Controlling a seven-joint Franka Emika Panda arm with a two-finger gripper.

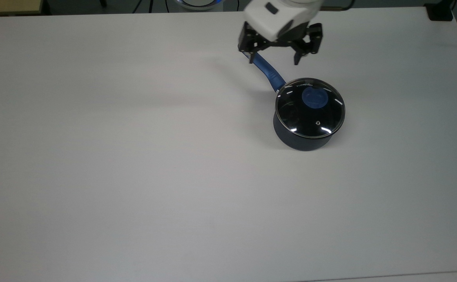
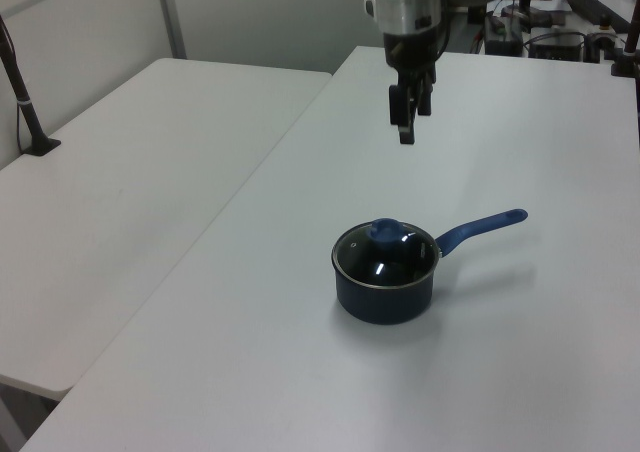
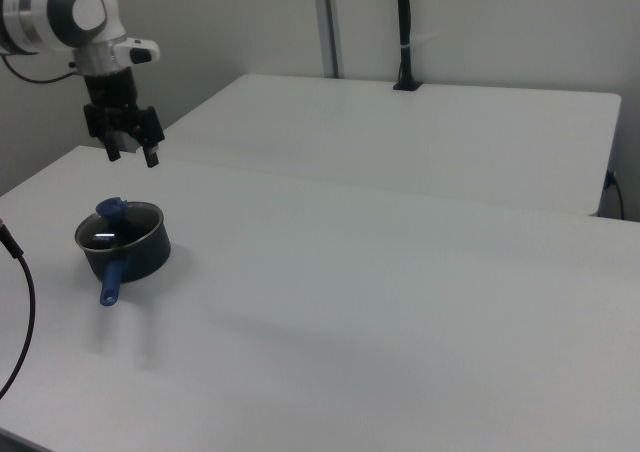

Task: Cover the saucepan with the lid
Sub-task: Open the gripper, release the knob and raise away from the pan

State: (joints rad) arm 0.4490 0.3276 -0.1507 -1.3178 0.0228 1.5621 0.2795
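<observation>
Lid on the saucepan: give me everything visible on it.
The round clear glass lid has a thin metal rim, a blue round knob at its centre and a small steam vent near one edge. It sits level and centred on the dark navy saucepan, closing it. Nothing else touches it; the black two-finger gripper hangs open, apart from it.

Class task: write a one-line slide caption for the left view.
Lid seated on the saucepan, open gripper raised above the white table.

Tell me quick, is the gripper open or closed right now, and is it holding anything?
Gripper: open, holding nothing, raised above the table. The lid sits on the saucepan.
</observation>
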